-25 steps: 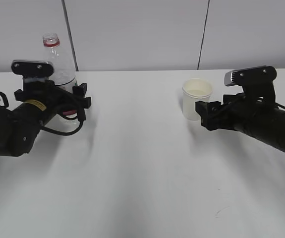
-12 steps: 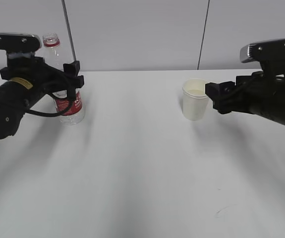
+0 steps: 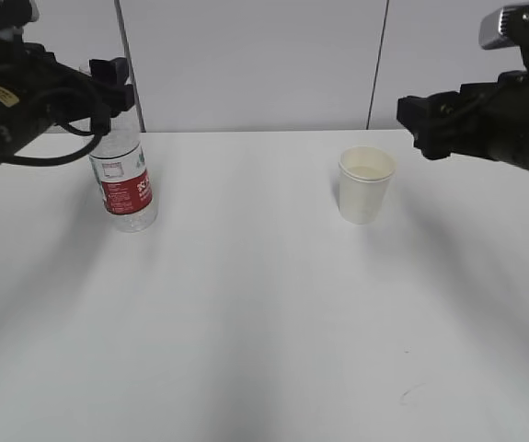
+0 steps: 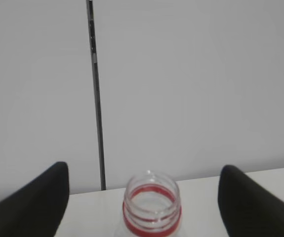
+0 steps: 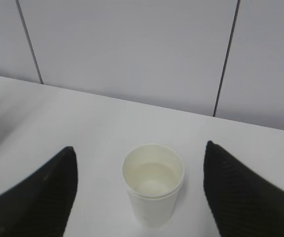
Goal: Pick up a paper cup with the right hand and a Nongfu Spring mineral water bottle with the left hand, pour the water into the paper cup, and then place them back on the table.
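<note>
Paper cup (image 3: pixel 366 184): one; bottle (image 3: pixel 122 175): one; pincers: two.

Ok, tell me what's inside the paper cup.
The paper cup holds clear water to over halfway up; nothing else shows inside. In the exterior view, its near wall hides the bottom.

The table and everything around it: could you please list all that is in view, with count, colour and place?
Nongfu Spring mineral water bottle: one, clear with red-and-white label and red neck ring, uncapped, upright on the table's left.
paper cup: one, cream-white, upright right of centre, liquid inside.
table: one, white, small dark scuff near the front right.
wall: pale grey panels with dark seams, behind.
left hand: one, black, open, raised by the bottle's neck.
right hand: one, black, open, raised above and right of the cup.
</note>
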Controlling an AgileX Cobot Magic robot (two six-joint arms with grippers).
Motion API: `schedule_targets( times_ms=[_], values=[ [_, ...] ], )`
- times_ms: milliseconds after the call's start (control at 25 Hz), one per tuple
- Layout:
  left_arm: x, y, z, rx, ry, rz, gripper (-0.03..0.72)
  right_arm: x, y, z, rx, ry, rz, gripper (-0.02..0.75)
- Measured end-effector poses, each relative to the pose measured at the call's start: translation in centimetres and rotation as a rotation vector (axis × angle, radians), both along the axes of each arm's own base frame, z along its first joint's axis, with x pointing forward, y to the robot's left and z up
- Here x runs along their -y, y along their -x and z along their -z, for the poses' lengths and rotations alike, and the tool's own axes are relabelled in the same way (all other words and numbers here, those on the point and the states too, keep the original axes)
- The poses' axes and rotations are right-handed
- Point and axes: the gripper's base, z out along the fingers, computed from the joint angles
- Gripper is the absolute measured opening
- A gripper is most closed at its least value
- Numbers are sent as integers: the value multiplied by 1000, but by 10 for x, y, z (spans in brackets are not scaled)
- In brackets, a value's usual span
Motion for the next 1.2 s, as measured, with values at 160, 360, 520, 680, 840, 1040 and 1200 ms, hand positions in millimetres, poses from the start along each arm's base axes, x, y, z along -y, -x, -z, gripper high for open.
schedule_targets(
  times_ms=[160, 360, 520, 680, 840, 1040, 1200],
  values=[
    [-3, 10, -21, -1, 24, -2, 565, -1, -13, -21, -38, 19, 16, 591],
    [-10, 29, -50, -27, 26, -5, 565, -1, -24, -48, -122, 51, 43, 591],
    [-15, 43, -66, -94, 9, 12, 565, 1, -27, -64, -208, 70, 66, 591],
    [-25, 49, -83, -215, -1, 37, 565, 1, -27, -79, -314, 48, 89, 591],
    [-37, 52, -100, -388, -16, 72, 565, 0, -21, -89, -457, 13, 98, 591],
    [-46, 64, -106, -698, -55, 123, 565, -2, -6, -97, -680, -3, 86, 591],
    [-56, 80, -103, -944, -115, 56, 565, -2, 6, -95, -829, 22, 78, 591]
  ],
)
